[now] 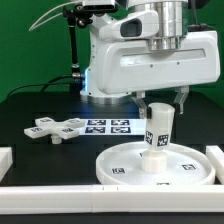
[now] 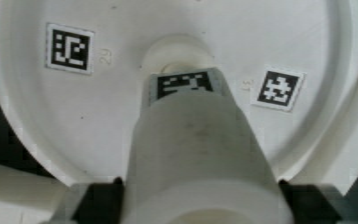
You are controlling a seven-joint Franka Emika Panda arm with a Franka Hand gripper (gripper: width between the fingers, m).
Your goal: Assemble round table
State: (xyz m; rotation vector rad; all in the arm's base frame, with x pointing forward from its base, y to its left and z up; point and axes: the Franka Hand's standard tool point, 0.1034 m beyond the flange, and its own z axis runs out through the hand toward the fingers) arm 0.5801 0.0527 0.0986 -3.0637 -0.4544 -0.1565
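Note:
The large rimmed disc (image 1: pixel 155 166) lies flat on the black table at the exterior view's lower right. The short cylindrical post (image 1: pixel 158 128) is held slightly tilted at the disc's central hub, with tags on its side. My gripper (image 1: pixel 160 106) is shut on the post's top end, straight above the disc. In the wrist view the post (image 2: pixel 194 140) runs down between my dark fingers (image 2: pixel 101 198) to the hub, with the disc (image 2: pixel 114 95) and its tags behind it. The flat lobed cross piece (image 1: pixel 55 128) lies on the table at the exterior view's left.
The marker board (image 1: pixel 108 126) lies between the cross piece and the disc. White rails (image 1: pixel 60 198) edge the front and sides of the black surface. The arm's white base (image 1: pixel 110 60) stands behind the marker board.

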